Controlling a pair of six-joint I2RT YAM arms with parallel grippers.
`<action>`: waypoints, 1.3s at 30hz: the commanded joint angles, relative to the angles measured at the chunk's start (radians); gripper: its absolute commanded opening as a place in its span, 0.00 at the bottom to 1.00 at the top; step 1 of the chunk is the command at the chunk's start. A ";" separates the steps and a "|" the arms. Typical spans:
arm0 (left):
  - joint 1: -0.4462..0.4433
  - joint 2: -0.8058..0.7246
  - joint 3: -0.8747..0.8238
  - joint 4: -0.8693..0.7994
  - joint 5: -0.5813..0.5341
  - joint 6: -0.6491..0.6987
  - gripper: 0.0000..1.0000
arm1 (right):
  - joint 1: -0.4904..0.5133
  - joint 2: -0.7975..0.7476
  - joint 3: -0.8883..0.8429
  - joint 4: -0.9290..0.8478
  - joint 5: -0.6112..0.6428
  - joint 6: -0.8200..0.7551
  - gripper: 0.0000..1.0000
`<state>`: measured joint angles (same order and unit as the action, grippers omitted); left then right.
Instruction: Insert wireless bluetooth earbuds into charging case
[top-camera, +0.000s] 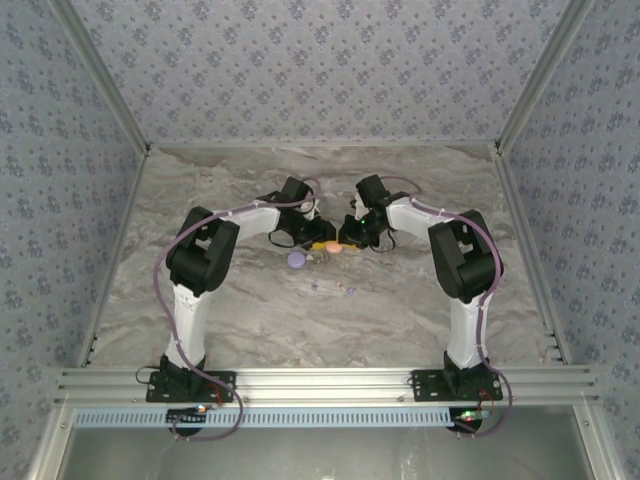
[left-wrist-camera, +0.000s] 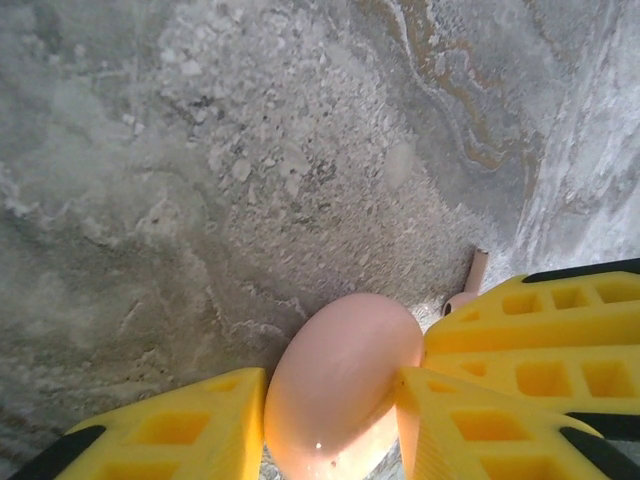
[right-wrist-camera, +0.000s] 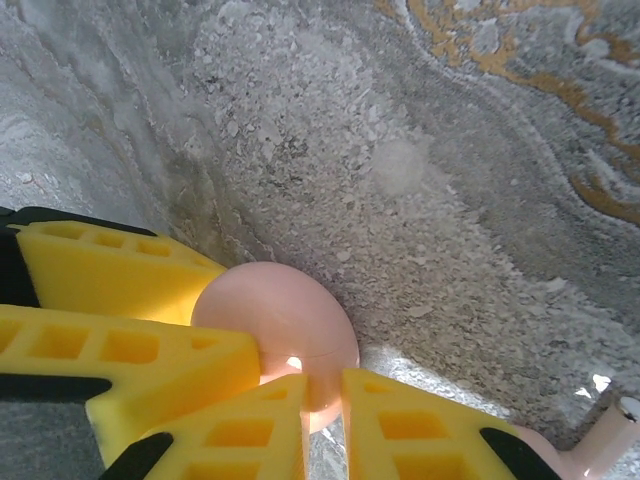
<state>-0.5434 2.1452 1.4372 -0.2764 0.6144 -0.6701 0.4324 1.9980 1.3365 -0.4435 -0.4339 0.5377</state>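
Salmon-pink charging case (left-wrist-camera: 350, 340) is sitting on the marble table (left-wrist-camera: 200, 150), caught between both grippers. The left gripper (left-wrist-camera: 330, 385) is clamping it, with one yellow finger pressing each flank. The case's long axis is running out past the fingertips, away from that wrist and leaning toward the right gripper. The right gripper (right-wrist-camera: 322, 388) is pinching the case's near edge, its jaws standing almost together.

One pinkish earbud (right-wrist-camera: 605, 435) is lying on the table just outside one finger of the right gripper, apart from the case. Its stem is forming the long axis and pointing away from that wrist.

A lilac earbud (top-camera: 315, 287) and a second lilac earbud (top-camera: 348, 292) are lying behind both grippers, toward the arm bases; they are too small to judge heading. A purple disc (top-camera: 297, 259) is resting just beside the left gripper.
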 joint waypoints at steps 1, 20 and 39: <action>-0.006 -0.001 -0.024 0.069 0.046 -0.062 0.38 | 0.002 0.028 -0.022 0.001 -0.014 0.031 0.18; -0.008 -0.024 -0.081 0.239 0.101 -0.199 0.26 | -0.008 0.015 -0.058 0.093 -0.103 0.084 0.19; -0.008 -0.027 -0.095 0.320 0.113 -0.264 0.30 | -0.030 0.005 -0.085 0.145 -0.158 0.128 0.21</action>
<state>-0.5282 2.1365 1.3396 -0.0448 0.6727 -0.9157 0.3809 1.9965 1.2701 -0.3092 -0.5312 0.6411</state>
